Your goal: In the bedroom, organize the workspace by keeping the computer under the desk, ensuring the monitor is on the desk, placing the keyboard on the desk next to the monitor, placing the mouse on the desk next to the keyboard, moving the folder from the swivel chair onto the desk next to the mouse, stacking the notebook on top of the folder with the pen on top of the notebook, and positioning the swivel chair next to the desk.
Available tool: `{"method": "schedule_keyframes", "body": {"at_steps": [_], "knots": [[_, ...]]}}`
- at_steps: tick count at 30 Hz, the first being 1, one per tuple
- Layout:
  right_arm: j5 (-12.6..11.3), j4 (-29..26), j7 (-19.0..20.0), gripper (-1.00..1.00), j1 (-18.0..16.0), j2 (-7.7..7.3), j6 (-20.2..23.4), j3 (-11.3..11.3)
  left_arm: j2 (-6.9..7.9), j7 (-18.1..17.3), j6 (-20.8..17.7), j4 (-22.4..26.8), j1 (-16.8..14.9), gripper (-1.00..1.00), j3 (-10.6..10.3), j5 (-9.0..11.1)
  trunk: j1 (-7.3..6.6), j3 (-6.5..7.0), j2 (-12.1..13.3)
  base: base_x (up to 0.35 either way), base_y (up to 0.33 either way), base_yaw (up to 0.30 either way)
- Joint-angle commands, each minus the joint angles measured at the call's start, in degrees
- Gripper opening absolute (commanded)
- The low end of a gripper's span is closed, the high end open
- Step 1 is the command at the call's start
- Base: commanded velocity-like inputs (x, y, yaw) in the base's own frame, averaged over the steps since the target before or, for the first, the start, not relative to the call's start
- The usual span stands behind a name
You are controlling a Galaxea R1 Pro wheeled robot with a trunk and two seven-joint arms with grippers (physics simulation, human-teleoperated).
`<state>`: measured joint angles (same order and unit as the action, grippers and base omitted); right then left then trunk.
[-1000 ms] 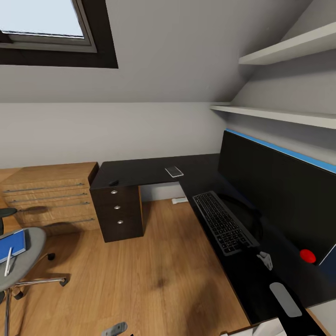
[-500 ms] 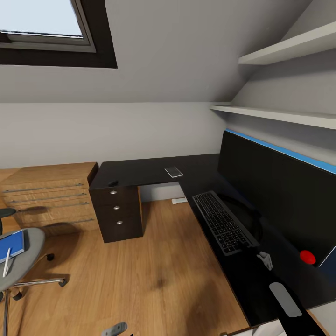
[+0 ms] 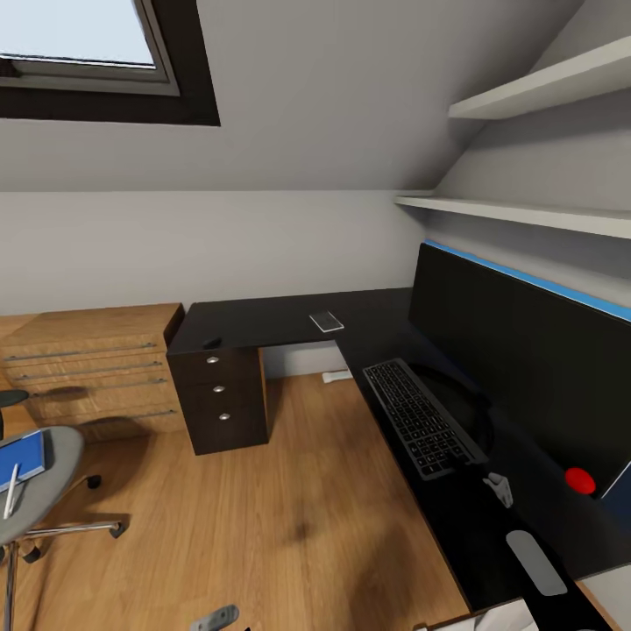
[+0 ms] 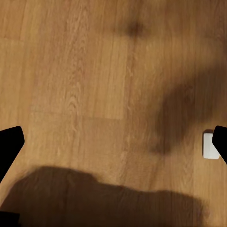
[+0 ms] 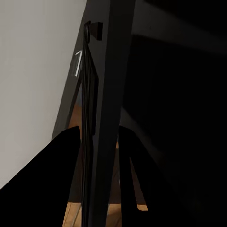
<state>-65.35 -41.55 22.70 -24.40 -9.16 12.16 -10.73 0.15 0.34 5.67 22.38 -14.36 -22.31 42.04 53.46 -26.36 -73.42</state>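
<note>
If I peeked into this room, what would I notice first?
First the very wide black monitor standing on the long black desk at the right, with the keyboard held in my right gripper in front of it. Next, the blue folder on the grey chair at the lower left, and the skylight up above.

Desk (image 3: pixel 263 320) ( monitor (image 3: pixel 526 368) on top)
</note>
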Motion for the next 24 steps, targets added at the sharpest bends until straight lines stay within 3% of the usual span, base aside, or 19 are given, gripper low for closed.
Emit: {"method": "schedule_keyframes", "body": {"at_steps": [1, 12, 24], "knots": [[-0.6, 0.0, 0.2, -1.0, 0.0, 0.02, 0.5, -0.2, 0.03, 0.0, 0.3, -0.1, -0.1, 1.0, -0.4, 0.5, 0.0, -0.06, 0.0, 0.0, 0.0, 0.0], [-0.6, 0.1, 0.1, -1.0, 0.0, 0.02, -1.1, 0.0, 0.02, 0.0, 0.3, -0.1, -0.1, 1.0, -0.4, 0.4, 2.41, -2.03, -4.4, 0.0, 0.0, 0.0], [-0.4, 0.1, -0.7, -1.0, 0.0, 0.02, -1.1, 0.4, 0.03, 0.1, 0.3, -0.1, -0.1, 1.0, -0.4, 0.3, 2.41, -2.03, -4.4, 0.0, 0.0, 0.0]]}}
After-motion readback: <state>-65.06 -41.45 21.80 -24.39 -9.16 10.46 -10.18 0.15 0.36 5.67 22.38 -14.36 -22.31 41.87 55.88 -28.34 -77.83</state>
